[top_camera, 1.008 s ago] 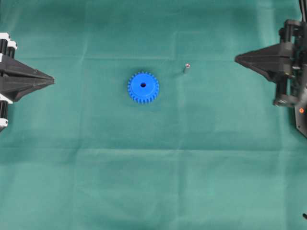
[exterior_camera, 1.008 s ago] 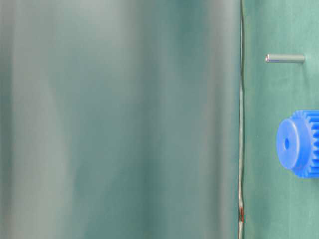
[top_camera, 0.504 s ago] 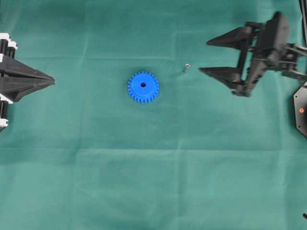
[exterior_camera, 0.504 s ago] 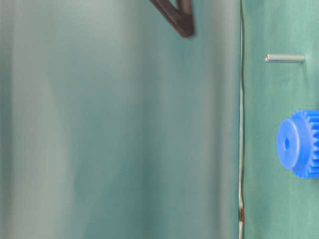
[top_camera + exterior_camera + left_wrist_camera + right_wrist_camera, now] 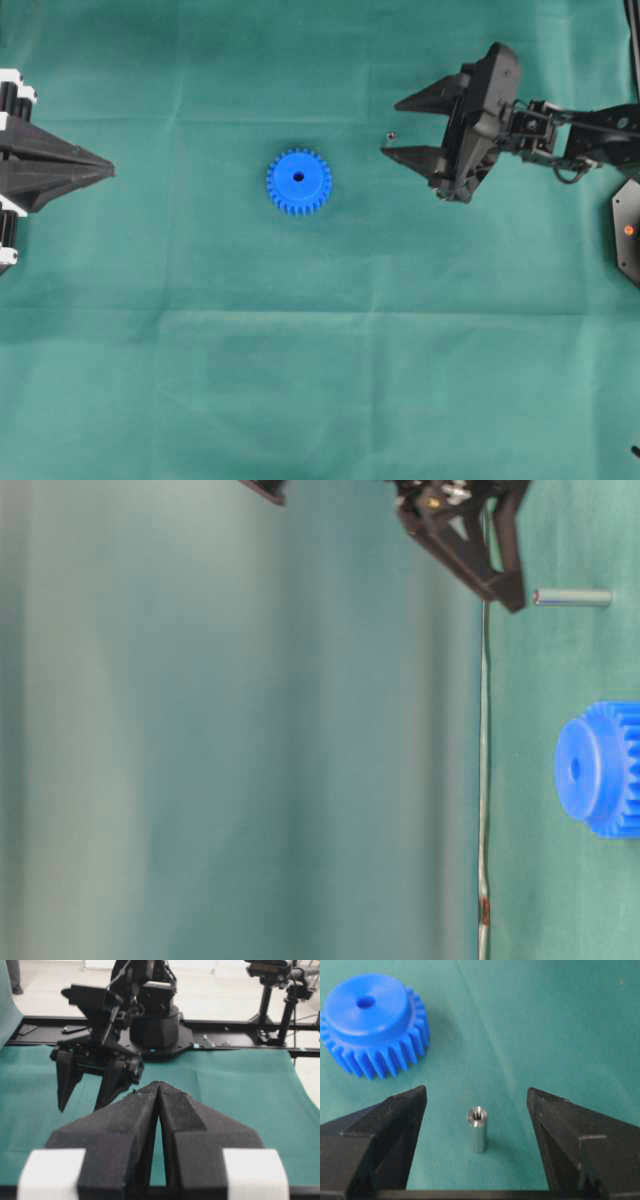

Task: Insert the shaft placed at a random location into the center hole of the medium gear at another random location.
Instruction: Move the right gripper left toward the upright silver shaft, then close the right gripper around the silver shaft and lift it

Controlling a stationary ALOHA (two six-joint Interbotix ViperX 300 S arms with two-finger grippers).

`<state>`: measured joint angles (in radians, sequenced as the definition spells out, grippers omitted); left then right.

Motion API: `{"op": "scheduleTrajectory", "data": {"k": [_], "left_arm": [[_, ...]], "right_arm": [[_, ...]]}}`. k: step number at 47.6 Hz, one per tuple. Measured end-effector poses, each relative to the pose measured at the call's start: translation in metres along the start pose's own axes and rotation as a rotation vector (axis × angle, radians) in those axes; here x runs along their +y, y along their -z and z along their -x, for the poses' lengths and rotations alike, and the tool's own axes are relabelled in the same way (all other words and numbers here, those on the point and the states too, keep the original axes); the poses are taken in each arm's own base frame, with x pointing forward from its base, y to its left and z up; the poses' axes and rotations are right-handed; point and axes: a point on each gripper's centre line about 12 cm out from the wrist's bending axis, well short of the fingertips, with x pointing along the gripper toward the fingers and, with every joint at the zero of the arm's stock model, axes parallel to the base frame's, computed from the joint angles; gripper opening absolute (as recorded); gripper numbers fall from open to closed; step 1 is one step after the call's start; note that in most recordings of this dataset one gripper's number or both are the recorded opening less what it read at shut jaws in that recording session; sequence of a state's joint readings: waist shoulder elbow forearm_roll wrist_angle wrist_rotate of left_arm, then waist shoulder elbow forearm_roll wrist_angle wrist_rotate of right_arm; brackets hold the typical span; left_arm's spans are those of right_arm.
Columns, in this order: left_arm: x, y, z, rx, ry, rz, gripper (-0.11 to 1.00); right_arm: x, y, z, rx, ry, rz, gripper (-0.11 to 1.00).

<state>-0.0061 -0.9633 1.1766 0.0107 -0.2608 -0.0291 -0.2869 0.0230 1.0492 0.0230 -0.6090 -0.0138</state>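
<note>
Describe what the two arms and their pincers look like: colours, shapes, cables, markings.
Both pincers are matte black. The left pincer has long wedge-shaped fingers tapering to a point, with white blocks at their base. The right pincer has the same tapered black fingers on a boxy black wrist, with thin black cables looping along the arm behind it.

Open cloth [image 5: 520, 1025] all around the upright shaft [image 5: 477, 1130], medium gear [image 5: 372, 1025] well apart.
</note>
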Motion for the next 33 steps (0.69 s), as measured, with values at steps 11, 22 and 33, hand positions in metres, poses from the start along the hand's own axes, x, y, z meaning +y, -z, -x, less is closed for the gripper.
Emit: {"op": "scheduleTrajectory", "data": {"k": [11,22,33], "left_arm": [[0.0000,0.0006,0.0001,0.002,0.000,0.000,0.00],[0.0000,0.0006,0.0001,0.002,0.000,0.000,0.00],[0.0000,0.0006,0.0001,0.002,0.000,0.000,0.00]], "right_arm": [[-0.0013,0.0088,-0.0068,0.011,0.009,-0.009,0.80],[-0.0014,0.0091,-0.0069,0.011,0.010,-0.010,0.60],[-0.0018,0.0097,-0.0071,0.014,0.010,-0.009,0.13]]}}
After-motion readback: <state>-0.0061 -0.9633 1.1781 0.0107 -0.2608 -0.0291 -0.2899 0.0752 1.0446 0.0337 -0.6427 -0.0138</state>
